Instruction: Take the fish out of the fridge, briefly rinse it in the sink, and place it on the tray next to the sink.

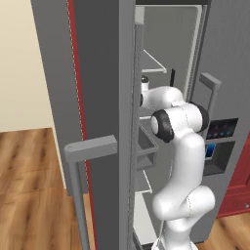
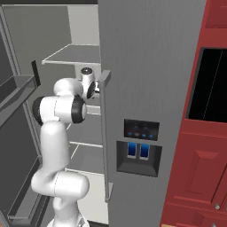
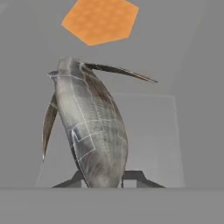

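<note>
fish (image 3: 92, 131): silvery grey with thin white lines on its side; its fins are dark brown
orange patch (image 3: 100, 19): bright orange with a honeycomb pattern, above the fish
fridge (image 1: 105, 73): grey, with a red strip down its edge; blue lights on its dark panel
cabinet (image 2: 199, 146): dark red, beside the fridge
floor (image 1: 29, 190): brown wood

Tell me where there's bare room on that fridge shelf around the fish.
Bare grey shelf lies right of the fish up to the fridge side wall. It is crowded at the gripper, whose fingertips flank the fish, and beyond it near the orange piece.
</note>
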